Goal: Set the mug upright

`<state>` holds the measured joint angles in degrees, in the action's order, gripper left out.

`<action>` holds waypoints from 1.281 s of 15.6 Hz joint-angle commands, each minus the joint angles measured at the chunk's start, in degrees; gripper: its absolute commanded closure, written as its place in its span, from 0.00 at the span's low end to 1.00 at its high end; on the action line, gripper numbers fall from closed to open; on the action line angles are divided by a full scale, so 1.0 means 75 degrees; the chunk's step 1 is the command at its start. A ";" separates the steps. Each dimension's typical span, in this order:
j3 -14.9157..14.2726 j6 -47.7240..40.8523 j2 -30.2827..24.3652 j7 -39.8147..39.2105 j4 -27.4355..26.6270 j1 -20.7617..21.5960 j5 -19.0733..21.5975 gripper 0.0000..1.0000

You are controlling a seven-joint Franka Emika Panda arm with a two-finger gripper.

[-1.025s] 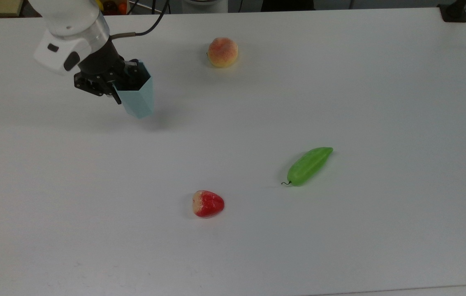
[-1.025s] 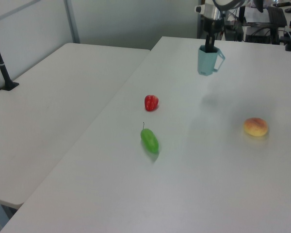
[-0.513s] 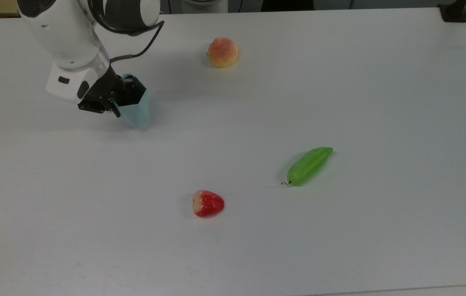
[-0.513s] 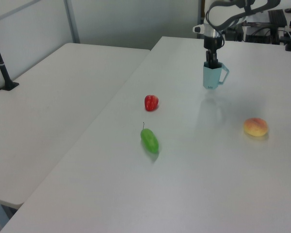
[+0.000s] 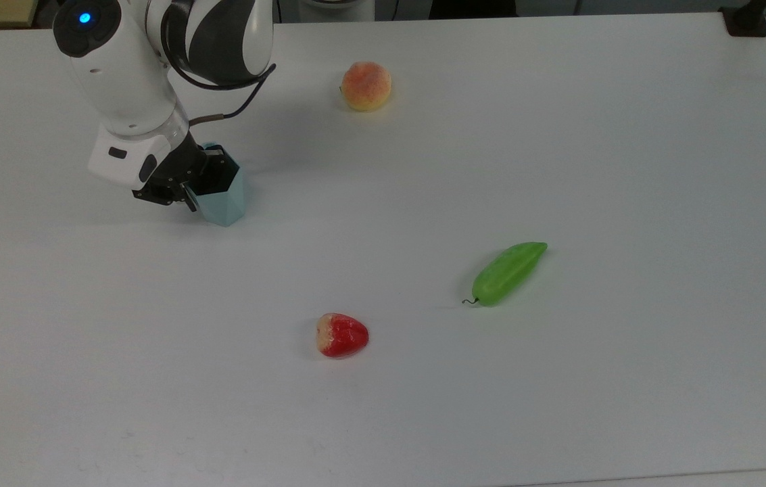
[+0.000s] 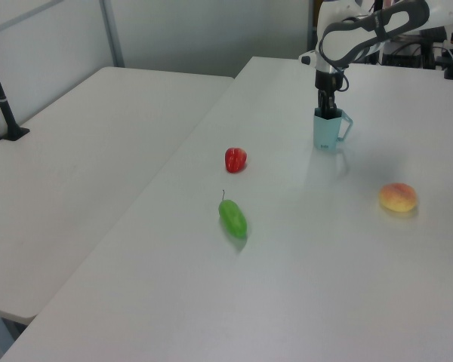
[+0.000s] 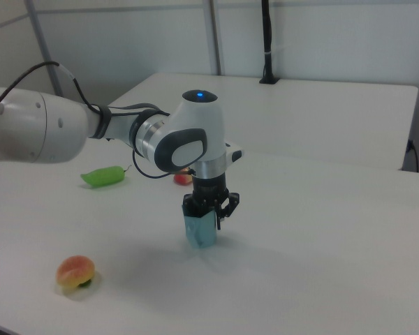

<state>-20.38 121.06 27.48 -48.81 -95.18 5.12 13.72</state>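
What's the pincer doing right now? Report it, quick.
Pincer: closed on the rim of the mug, one finger inside it; the mug stands upright on the table.

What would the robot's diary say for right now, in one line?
phase: placing | gripper: shut on mug rim | mug: upright, base at table | nearby: peach, red fruit, green pepper apart

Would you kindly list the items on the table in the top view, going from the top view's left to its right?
Mug → red fruit → peach → green pepper.
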 commanded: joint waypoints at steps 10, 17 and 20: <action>0.0010 -0.1114 -0.1694 0.2063 0.0501 0.0478 0.0046 0.00; 0.0571 -0.3142 -0.3333 0.5286 0.0866 0.0326 0.0046 0.00; 0.1239 -0.4068 -0.3967 0.6457 0.0866 0.0092 -0.0012 0.00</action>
<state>-16.12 96.29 3.10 -9.23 -87.30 7.93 13.78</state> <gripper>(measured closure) 0.000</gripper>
